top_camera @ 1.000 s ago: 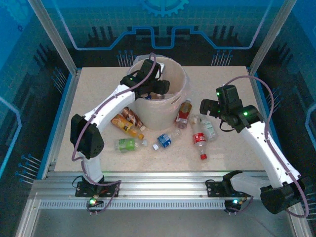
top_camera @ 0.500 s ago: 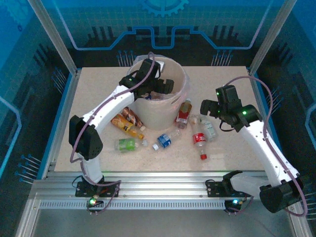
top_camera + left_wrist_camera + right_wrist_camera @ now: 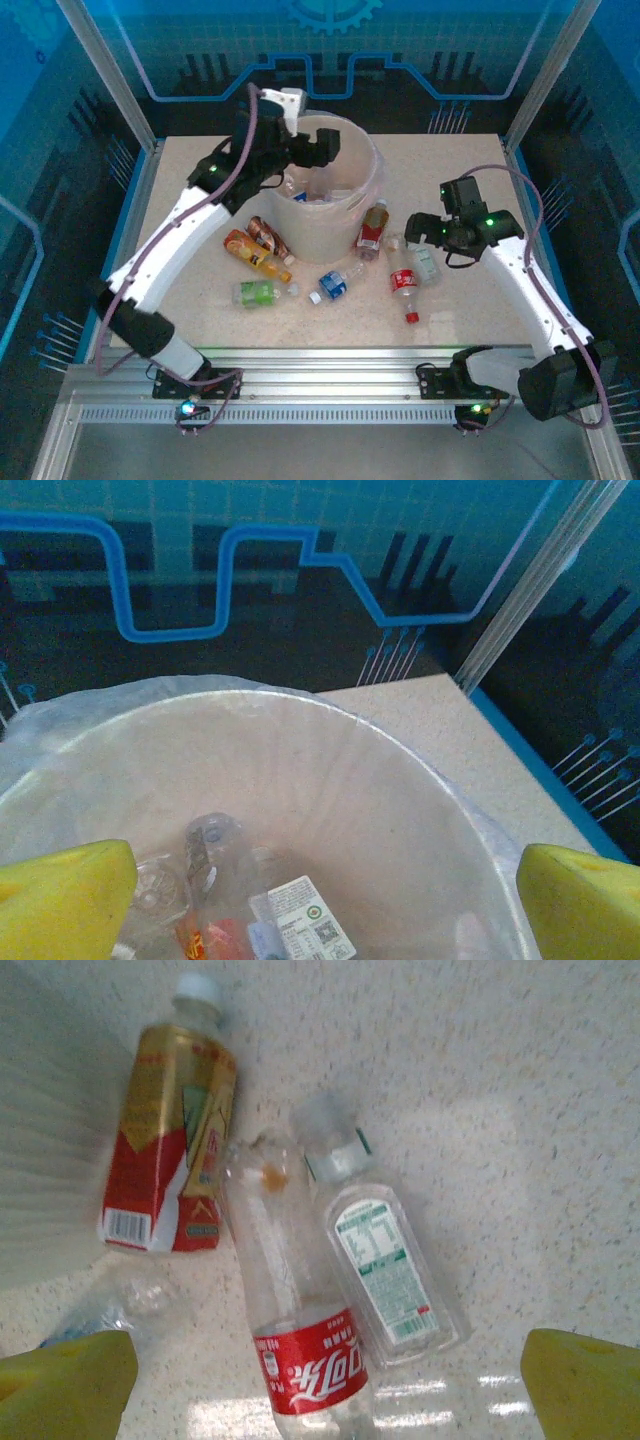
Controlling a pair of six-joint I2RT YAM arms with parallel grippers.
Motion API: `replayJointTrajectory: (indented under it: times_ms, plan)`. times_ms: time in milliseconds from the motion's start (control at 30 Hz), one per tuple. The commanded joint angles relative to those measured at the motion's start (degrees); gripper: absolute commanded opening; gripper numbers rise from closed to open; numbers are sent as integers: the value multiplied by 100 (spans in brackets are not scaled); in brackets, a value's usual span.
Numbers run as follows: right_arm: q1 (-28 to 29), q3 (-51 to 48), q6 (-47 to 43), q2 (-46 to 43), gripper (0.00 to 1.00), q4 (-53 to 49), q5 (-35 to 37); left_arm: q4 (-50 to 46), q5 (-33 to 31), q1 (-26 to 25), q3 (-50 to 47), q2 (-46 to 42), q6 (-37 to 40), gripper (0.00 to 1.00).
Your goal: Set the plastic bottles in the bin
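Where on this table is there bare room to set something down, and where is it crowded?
Free: on the speckled beige tabletop, the far right corner beside the round white bin, and the near edge strip. Crowded: small plastic bottles scattered in front of the bin.

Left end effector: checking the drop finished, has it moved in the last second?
Yes. The left end effector rose from inside the bin toward its far rim.
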Motion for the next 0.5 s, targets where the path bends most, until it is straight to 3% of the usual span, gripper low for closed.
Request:
replayJointTrajectory:
  times_ms: [0,233,467]
  plan:
    - [-51,-141,-168,-22,100,-339,-325,513,-359,-38,-720,-602,-356,99]
    - [298,-587,3,-222,99,-393,-400,1719,-1035,-35,-2655,-2011,-662,99]
    - [477,-685,-42,84,97,-518,253,2218,-1612,-42,-3791,-2879,-633,99]
